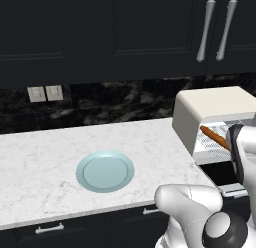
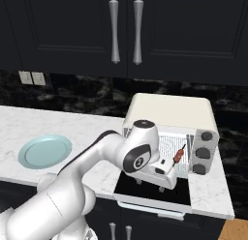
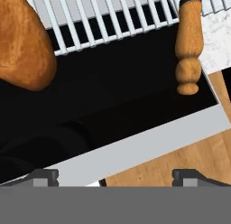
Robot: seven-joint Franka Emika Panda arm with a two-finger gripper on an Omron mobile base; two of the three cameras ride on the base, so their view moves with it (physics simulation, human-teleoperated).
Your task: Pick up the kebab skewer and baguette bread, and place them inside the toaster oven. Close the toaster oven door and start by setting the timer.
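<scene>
The cream toaster oven (image 2: 169, 113) stands open on the counter's right end, its dark glass door (image 2: 155, 190) folded down flat. The baguette bread (image 1: 212, 135) lies on the wire rack (image 3: 103, 15), and its rounded end (image 3: 22, 42) fills the upper left of the hand view. The kebab skewer (image 2: 180, 155) rests on the rack's right side, its wooden handle (image 3: 188, 47) sticking out over the door. My gripper (image 2: 150, 185) hangs open just above the lowered door (image 3: 113, 105), pointing down, with nothing between its fingertips (image 3: 43, 175). The door's silver handle bar (image 3: 149, 146) runs below it.
A light blue plate (image 1: 105, 171) sits bare on the marble counter (image 1: 45, 157) to the left. Three dark knobs (image 2: 203, 153) line the oven's right front. Dark cabinets hang above, and wooden floor (image 3: 180, 160) lies past the door's edge.
</scene>
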